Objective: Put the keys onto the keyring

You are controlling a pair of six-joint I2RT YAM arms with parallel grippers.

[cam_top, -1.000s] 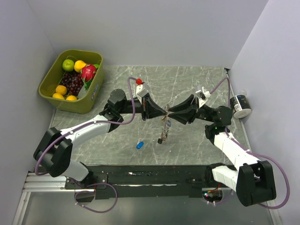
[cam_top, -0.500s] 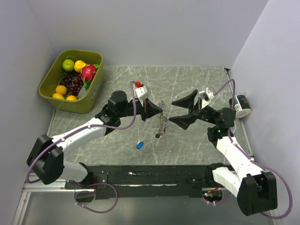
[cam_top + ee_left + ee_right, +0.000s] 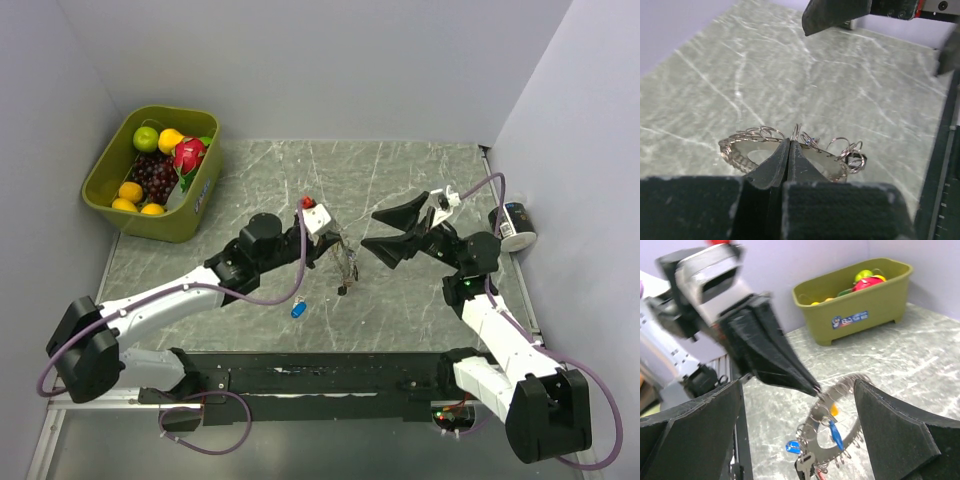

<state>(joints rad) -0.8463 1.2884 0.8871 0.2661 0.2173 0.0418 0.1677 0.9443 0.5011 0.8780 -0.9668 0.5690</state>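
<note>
The left jaws are pressed tight together, their two dark, wedge-shaped fingers tapering to a thin tip that pinches the near rim of the keyring. The ring is a broad, flat grey band. Its rim is wound into small bumpy coils, and several fine round wire loops stand up along it. From above, it hangs at the fingertip, out over the middle of the counter. Whether its lowest part touches the stone cannot be told.

In the right wrist view, three keys show at the bottom of the ring: one with a blue plastic head, one dark one hanging lowest, and a yellowish one half hidden behind the rim. A fourth key, also blue, lies loose on the counter, near the ring but apart from it.

The right jaws stand wide apart and hold nothing. Their two broad, matte black fingers frame the ring from the far side without touching it.

The counter is smooth grey-green stone with pale veins. At its back left corner sits one olive plastic bin holding fruit, and a small white cylinder stands at the right edge.
</note>
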